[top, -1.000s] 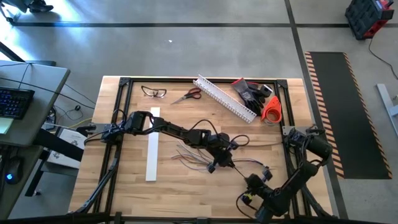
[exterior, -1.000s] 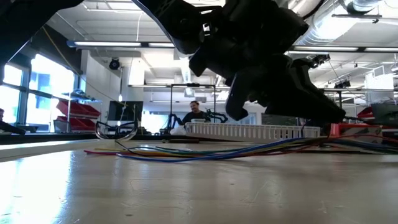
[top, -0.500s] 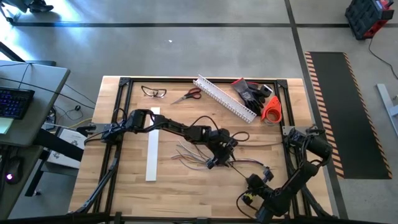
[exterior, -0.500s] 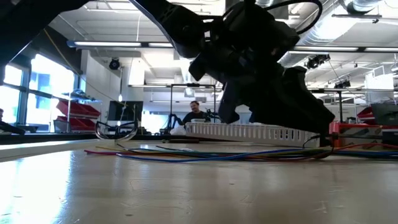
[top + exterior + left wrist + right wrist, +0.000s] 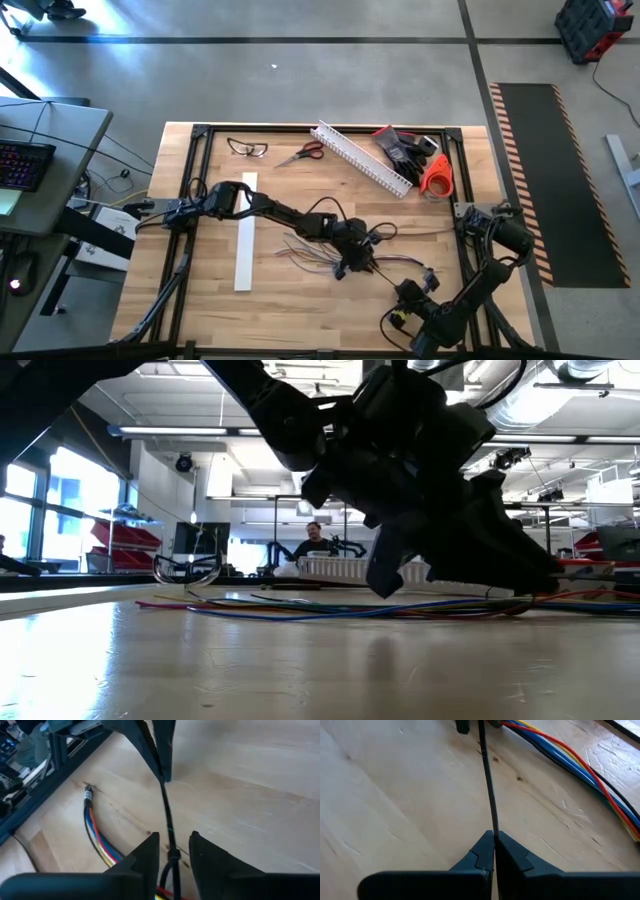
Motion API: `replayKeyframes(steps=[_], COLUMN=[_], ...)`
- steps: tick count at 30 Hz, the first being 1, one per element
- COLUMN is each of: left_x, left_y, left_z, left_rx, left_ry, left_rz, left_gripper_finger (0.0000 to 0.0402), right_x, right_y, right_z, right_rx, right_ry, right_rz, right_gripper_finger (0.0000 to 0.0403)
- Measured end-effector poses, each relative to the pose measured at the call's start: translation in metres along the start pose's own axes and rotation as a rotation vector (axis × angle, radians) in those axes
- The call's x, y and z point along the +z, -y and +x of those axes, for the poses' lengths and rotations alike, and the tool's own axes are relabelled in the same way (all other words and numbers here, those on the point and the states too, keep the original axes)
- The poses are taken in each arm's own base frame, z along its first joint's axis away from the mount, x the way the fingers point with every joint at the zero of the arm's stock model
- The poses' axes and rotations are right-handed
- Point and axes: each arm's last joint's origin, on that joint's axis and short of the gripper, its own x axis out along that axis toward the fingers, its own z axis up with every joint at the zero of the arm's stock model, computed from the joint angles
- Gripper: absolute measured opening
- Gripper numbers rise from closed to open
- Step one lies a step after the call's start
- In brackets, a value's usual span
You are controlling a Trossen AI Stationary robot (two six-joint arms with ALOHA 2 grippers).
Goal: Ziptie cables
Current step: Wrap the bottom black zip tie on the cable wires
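Note:
The cables (image 5: 308,250) lie spread across the table's middle as a limp bundle of blue, red, yellow and dark wires (image 5: 95,832) (image 5: 570,757). A thin dark ziptie (image 5: 487,780) runs from the bundle to my right gripper (image 5: 494,840), which is shut on its tail. My left gripper (image 5: 172,852) is open over the bundle (image 5: 347,266). Its fingers stand on either side of the ziptie near the wires. My right gripper (image 5: 385,277) sits toward the table's near right of it. In the low view the left arm hangs above the bundle's right part (image 5: 300,608). My right gripper pinches the ziptie's free tail (image 5: 492,827) between its two fingertips, coming low over the table with the fingers lying along the strip. The strip stretches straight from the fingertips to the bundle, just above the wood.
Along the far edge lie the white slotted channel (image 5: 362,158), scissors (image 5: 303,153), safety glasses (image 5: 247,148), dark gloves (image 5: 405,148) and an orange tape roll (image 5: 437,175). A flat white strip (image 5: 245,232) lies left of the cables. A person (image 5: 315,540) sits in the room beyond.
My left gripper has dipped toward the table and tipped. The wires' right end, raised a second ago, now lies low along the wood. My right gripper has stayed shut on the ziptie.

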Motion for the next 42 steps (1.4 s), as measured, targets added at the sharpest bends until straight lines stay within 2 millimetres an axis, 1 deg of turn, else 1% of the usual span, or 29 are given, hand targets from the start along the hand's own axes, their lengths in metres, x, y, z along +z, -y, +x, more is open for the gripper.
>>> replayKeyframes(steps=[7,10,15,19,22,25,28,31,34,38,42], left_x=[-0.002,-0.002,-0.002,-0.002,-0.002,-0.001,-0.001,-0.001,-0.001,-0.001,-0.001], left_y=[-0.001,-0.002,-0.002,-0.002,-0.002,-0.002,-0.002,-0.002,-0.002,-0.002,-0.002], left_z=[0.000,0.000,0.000,0.000,0.000,0.000,0.000,0.000,0.000,0.000,0.000], left_rx=[0.022,0.031,0.034,0.035,0.036,0.037,0.037,0.037,0.036,0.034,0.034], left_ry=[-0.030,-0.029,-0.028,-0.028,-0.029,-0.026,-0.023,-0.022,-0.023,-0.022,-0.022], left_rz=[-0.010,-0.002,0.000,0.000,0.000,0.001,0.002,0.002,0.001,0.001,0.001], left_gripper_finger=[0.0025,0.0009,0.0005,0.0004,0.0004,0.0003,0.0003,0.0003,0.0003,0.0002,0.0002], right_x=[-0.003,-0.005,-0.008,-0.007,0.005,0.020,0.030,0.033,0.038,0.045,0.046], right_y=[0.001,0.001,0.005,0.009,0.011,0.014,0.011,-0.001,-0.009,-0.007,-0.002], right_z=[-0.002,-0.004,-0.007,-0.010,-0.024,-0.038,-0.043,-0.034,-0.020,0.000,0.015], right_rx=[0.004,0.008,-0.006,-0.029,-0.029,-0.033,0.015,0.067,0.088,0.027,0.010], right_ry=[-0.007,-0.008,-0.003,0.002,0.005,0.050,0.095,0.090,0.100,0.106,0.122], right_rz=[0.019,0.035,0.069,0.035,-0.025,-0.077,-0.195,-0.368,-0.434,-0.372,-0.313], right_gripper_finger=[0.0000,0.0000,0.0000,0.0008,0.0037,0.0088,0.0144,0.0188,0.0211,0.0211,0.0189])
